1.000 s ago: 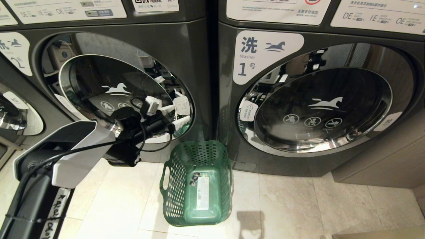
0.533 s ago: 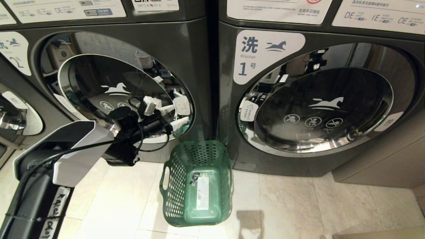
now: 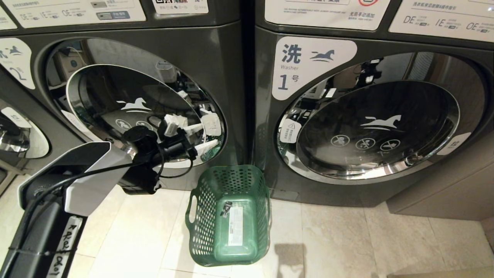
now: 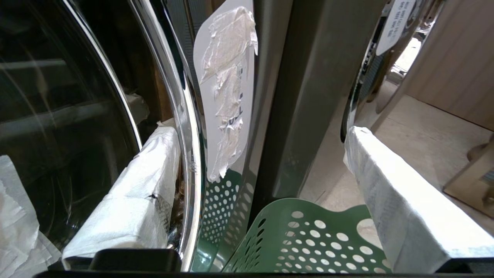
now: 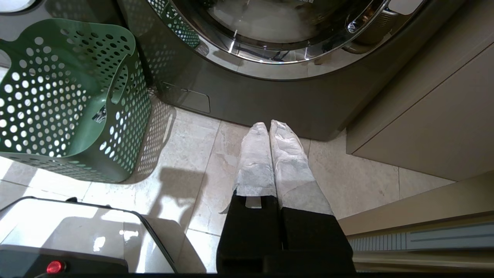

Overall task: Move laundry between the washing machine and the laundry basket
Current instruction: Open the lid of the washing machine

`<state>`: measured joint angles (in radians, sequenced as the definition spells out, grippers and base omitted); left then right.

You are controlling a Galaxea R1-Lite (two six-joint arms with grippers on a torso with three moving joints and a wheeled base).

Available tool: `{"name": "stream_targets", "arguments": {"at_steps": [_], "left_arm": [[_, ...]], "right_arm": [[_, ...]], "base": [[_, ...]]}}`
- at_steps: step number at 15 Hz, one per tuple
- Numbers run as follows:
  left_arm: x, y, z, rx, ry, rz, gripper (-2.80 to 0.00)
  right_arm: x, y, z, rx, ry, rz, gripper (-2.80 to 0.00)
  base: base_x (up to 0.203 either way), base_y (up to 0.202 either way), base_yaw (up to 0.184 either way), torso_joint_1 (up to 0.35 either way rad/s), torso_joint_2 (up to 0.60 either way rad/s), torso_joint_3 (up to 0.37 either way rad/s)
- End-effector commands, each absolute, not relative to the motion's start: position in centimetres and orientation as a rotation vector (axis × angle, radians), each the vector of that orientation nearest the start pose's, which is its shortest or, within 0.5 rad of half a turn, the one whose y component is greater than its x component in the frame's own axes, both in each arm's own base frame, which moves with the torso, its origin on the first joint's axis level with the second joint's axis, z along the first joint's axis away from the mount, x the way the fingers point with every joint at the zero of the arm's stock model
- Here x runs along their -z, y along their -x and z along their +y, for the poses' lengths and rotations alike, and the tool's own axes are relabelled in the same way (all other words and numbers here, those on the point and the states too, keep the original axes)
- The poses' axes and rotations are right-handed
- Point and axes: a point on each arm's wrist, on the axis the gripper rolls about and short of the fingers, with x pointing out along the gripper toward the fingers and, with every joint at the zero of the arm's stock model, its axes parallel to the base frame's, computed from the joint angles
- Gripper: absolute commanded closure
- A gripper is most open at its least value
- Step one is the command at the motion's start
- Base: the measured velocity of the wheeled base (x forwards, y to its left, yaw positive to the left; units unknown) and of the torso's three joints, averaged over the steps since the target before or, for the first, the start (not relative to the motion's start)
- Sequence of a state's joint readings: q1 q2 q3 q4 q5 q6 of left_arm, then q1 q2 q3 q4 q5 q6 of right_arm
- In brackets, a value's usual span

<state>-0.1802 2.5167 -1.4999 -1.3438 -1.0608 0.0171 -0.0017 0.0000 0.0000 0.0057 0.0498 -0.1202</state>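
The washing machine (image 3: 222,58) marked "2" stands at the left, its chrome-rimmed glass door (image 3: 127,102) closed. My left gripper (image 3: 193,133) is at the door's lower right rim, open. In the left wrist view the left gripper (image 4: 260,131) has one white-wrapped finger (image 4: 131,193) over the glass and the other (image 4: 405,200) far off, with the rim and a torn white label (image 4: 227,88) between them. The green laundry basket (image 3: 229,214) sits on the floor below, holding only its sticker. The laundry is out of view. My right gripper (image 5: 269,125) hangs shut over the floor, holding nothing.
The like machine marked "1" (image 3: 370,123) stands at the right with its door closed. A beige cabinet (image 3: 444,185) juts out at the far right. Another machine's door (image 3: 15,135) shows at the left edge. Pale floor tiles (image 3: 339,239) lie in front.
My left wrist has turned a little at the door's rim, its black housing shifting slightly left. The fingers stay wide apart. The basket has not moved.
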Motion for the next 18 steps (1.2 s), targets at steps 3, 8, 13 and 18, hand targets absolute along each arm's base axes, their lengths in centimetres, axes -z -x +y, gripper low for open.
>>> {"name": "stream_targets", "arguments": {"at_steps": [3,8,13,18], "left_arm": [[-9.0,-46.8,-11.6,1.321,-0.177,-0.332,-2.80],[-8.8,-46.7,-11.5,1.331,-0.179,-0.332,-2.80],[-8.9,-46.7,-11.3,1.305,-0.187,-0.342,-2.80],[-8.1,-46.9,-9.1,1.199,-0.159,-0.296,-2.80]], "right_arm": [[-7.5,2.3,0.1,-0.049,0.121,0.003,0.00],[-7.5,2.3,0.1,-0.049,0.121,0.003,0.00],[-7.5,2.3,0.1,-0.049,0.121,0.003,0.00],[-7.5,2.3,0.1,-0.049,0.121,0.003,0.00]], "base": [[0.000,0.000,0.000,0.000,0.00,0.000],[0.000,0.000,0.000,0.000,0.00,0.000],[0.000,0.000,0.000,0.000,0.00,0.000],[0.000,0.000,0.000,0.000,0.00,0.000]]}}
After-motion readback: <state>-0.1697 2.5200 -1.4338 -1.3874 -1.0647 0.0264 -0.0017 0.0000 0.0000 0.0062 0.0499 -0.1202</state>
